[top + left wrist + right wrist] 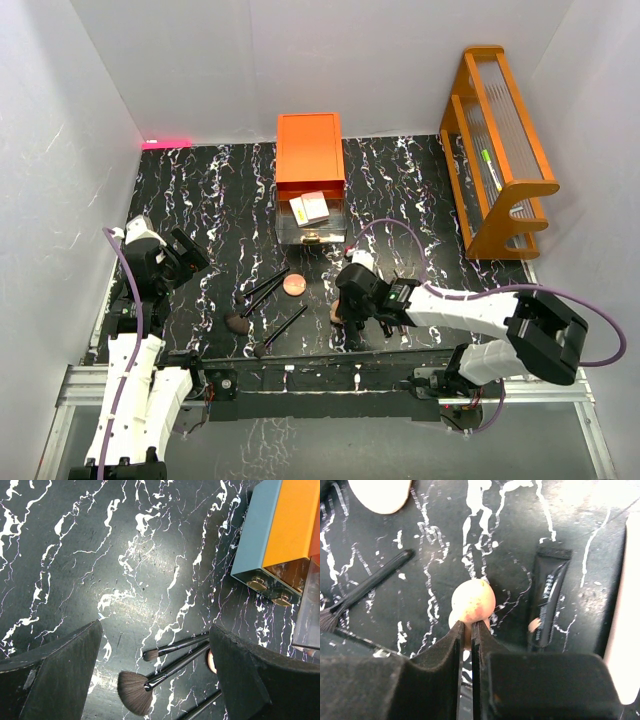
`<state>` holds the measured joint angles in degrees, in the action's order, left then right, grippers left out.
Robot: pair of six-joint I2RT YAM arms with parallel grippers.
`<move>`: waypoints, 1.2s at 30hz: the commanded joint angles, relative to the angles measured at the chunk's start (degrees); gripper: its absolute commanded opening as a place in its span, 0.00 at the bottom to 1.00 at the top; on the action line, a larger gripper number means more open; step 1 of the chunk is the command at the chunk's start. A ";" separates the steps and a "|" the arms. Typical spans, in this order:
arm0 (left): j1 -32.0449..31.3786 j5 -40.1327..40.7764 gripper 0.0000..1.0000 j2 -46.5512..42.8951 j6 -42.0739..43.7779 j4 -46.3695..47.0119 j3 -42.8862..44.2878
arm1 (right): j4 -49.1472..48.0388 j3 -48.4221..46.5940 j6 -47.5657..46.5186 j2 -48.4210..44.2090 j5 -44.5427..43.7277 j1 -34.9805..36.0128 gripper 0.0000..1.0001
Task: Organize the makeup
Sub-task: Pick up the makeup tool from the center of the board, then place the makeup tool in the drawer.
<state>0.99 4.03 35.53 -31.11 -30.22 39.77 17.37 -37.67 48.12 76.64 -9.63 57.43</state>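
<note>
Here, white walls (200, 60) enclose a veined black tabletop (220, 200) bearing brushes (268, 284).

Left tool (156, 627) wide, right tool (468, 626) low, jaws seemingly together

Soft overhead glare on the marbled tabletop (135, 565).

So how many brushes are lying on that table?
3. A small brush and a fan brush lie side by side left of the compact; a third brush lies nearer the arms' bases. The right arm may hide more.
</note>
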 commanded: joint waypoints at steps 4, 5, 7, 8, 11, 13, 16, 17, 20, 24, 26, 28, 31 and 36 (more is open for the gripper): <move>-0.14 -0.13 0.87 -0.55 0.09 0.07 0.55 | 10.87 -11.98 -1.07 -5.78 -1.55 4.87 0.08; -0.15 -0.16 0.87 -0.55 0.11 0.08 0.54 | 13.65 -14.01 -1.61 -6.31 -1.24 5.67 0.08; -0.14 -0.08 0.87 -0.63 0.09 0.07 0.54 | 16.72 -17.56 -2.58 -6.78 0.18 6.80 0.08; -0.17 -0.08 0.87 -0.64 0.09 0.14 0.54 | 18.00 -19.27 -3.09 -6.85 0.93 7.41 0.08; -0.16 -0.14 0.87 -0.64 0.09 0.10 0.57 | 21.03 -23.77 -5.31 -6.62 3.71 8.71 0.08; -0.19 -0.13 0.87 -0.64 0.09 0.13 0.57 | 21.95 -27.62 -7.13 -6.88 3.65 9.36 0.09; -0.17 -0.19 0.87 -0.64 0.09 0.07 0.50 | 21.91 -32.77 -9.97 -8.00 -2.47 9.48 0.09; -0.13 -0.17 0.87 -0.64 0.13 0.07 0.53 | 22.45 -34.86 -10.93 -8.08 -6.14 9.43 0.10; -0.13 -0.08 0.87 -0.73 0.09 0.05 0.49 | 24.40 -40.69 -12.62 -6.97 -18.41 9.12 0.11; -0.17 -0.20 0.87 -0.64 0.09 0.09 0.49 | 23.04 -45.34 -16.88 -4.92 -26.57 5.87 0.11; -0.12 -0.25 0.87 -0.64 0.09 0.12 0.49 | 22.32 -47.12 -19.13 -3.10 -26.79 1.56 0.11; -0.14 -0.25 0.87 -0.72 0.09 0.13 0.49 | 21.48 -48.58 -21.46 -1.07 -24.08 -3.38 0.11; -0.13 -0.25 0.87 -0.81 0.13 0.15 0.55 | 18.06 -48.53 -24.93 1.24 -20.35 -7.97 0.11; -0.15 -0.30 0.87 -0.77 0.09 0.17 0.45 | 15.90 -49.35 -27.62 5.88 -17.42 -11.68 0.11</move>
<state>0.99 4.03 35.42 -31.11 -30.06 39.77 37.89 -84.71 24.77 80.53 -29.43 47.37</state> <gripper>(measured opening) 0.872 0.112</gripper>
